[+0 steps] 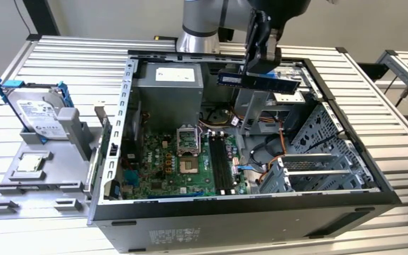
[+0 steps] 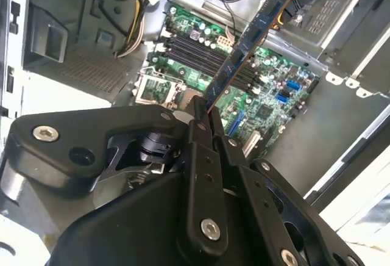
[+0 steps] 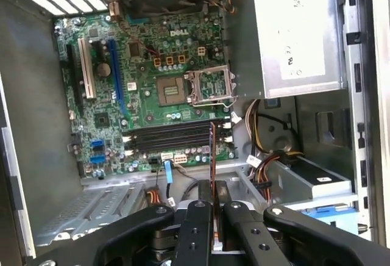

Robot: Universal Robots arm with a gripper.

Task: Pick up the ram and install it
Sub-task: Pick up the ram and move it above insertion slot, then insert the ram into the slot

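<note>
The ram [image 1: 275,83] is a dark blue stick held level above the open computer case [image 1: 246,210], over its back right part in the exterior view. My gripper [image 1: 255,68] is shut on it from above, near the stick's middle. In the second wrist view the ram [image 2: 244,49] juts out from between the black fingers [image 2: 201,156] and hangs over the green motherboard [image 2: 268,95]. In the first wrist view the ram [image 3: 212,150] shows edge-on, over the black memory slots [image 3: 173,135] and roughly across them. Those slots [image 1: 222,159] lie well below the stick.
A silver hard drive in a blue frame [image 1: 37,114] stands on a grey fixture [image 1: 41,175] at the exterior view's left. Inside the case are the power supply [image 1: 168,79], the CPU socket [image 1: 189,139], loose cables [image 1: 271,143] and a perforated drive cage [image 1: 317,170].
</note>
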